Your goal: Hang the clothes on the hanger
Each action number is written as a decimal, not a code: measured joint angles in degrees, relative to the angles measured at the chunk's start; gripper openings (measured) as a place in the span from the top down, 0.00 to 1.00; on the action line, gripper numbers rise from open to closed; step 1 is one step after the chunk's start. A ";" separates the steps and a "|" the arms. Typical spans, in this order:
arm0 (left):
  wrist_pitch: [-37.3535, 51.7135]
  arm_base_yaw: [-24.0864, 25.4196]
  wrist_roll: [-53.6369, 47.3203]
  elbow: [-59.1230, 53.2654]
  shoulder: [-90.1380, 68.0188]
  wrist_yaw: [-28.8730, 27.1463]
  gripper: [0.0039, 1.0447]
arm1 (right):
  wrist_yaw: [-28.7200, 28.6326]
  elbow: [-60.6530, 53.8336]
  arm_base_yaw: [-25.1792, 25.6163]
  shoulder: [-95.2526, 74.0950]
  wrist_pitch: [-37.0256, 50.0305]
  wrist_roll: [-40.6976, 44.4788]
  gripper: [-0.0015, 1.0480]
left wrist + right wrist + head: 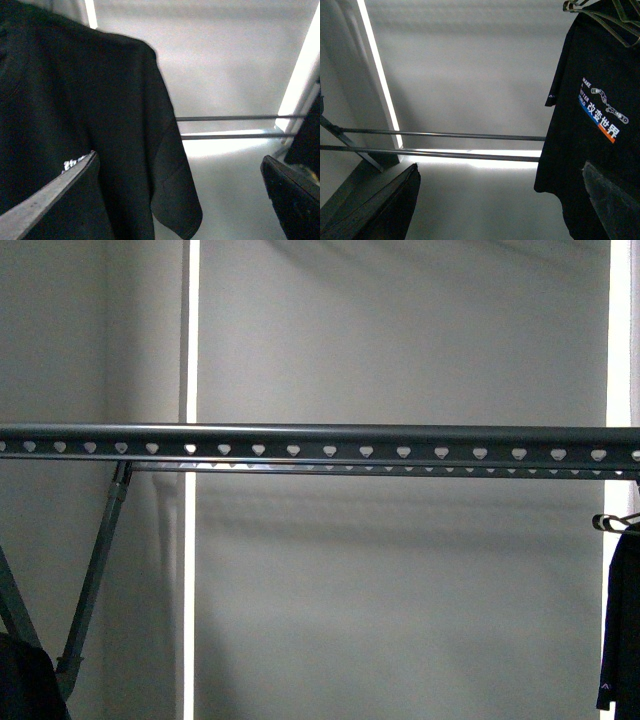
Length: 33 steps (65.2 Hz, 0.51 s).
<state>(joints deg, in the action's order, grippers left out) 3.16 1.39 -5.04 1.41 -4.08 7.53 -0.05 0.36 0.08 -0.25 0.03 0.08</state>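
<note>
Left fingers [50,197] and right fingers [380,205] are spread, empty. T-shirt [622,620] hangs at three o'clock beneath rail [320,435], seemingly hung. Next: back away cleanly.

Dim, grey, soft pictures; bright backlit strips glare behind

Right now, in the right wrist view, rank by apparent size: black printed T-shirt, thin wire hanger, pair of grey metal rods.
1. T-shirt
2. rods, long but thin
3. wire hanger, mostly out of frame
</note>
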 joint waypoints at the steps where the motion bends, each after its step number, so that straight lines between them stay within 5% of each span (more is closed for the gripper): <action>1: 2.25 -0.52 -2.16 0.46 -2.62 -0.66 0.06 | -0.02 0.00 0.00 0.00 0.00 0.00 0.07; 14: 18.88 -11.47 3.91 16.96 -31.65 -24.35 0.06 | 0.00 0.00 0.00 0.00 0.00 0.00 0.07; 20: 12.70 -12.92 15.34 29.94 -46.40 -35.28 0.06 | -0.02 0.00 0.00 0.00 0.00 0.00 0.07; 33: -9.44 -12.04 44.44 49.75 -67.56 -43.69 0.06 | -0.02 0.00 0.00 0.00 0.00 0.00 0.07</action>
<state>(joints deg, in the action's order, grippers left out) -6.28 -10.66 39.40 51.16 -71.64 -36.16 -0.08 0.36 0.08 -0.25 0.03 0.08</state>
